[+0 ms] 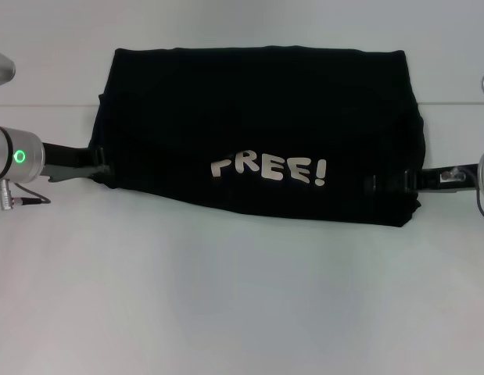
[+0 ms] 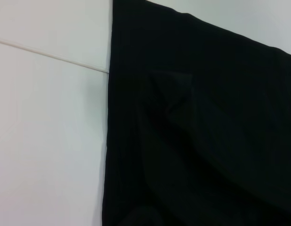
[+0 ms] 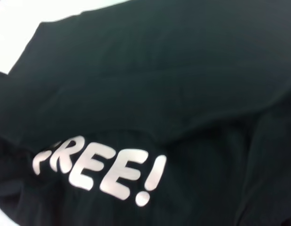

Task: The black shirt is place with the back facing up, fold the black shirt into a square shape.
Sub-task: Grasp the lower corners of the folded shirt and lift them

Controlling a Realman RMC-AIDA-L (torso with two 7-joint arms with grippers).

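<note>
The black shirt [image 1: 257, 129] lies folded into a wide band across the white table [image 1: 226, 305], long axis running side to side. The left gripper [image 1: 101, 166] and right gripper [image 1: 378, 184] meet its opposite near corners; whether they pinch cloth I cannot tell.

Black shirt [image 1: 257, 101] plain w/ white "FREE!" lettering [image 1: 269, 169]; table [image 1: 226, 297] white; left arm's light [image 1: 19, 156] green.

I'm looking at what reads as a lab or test bench: a bare white table [image 1: 226, 305] fills the frame, with a thin seam [image 1: 54, 104] running across its upper part. I see no household or shop furnishings.
</note>
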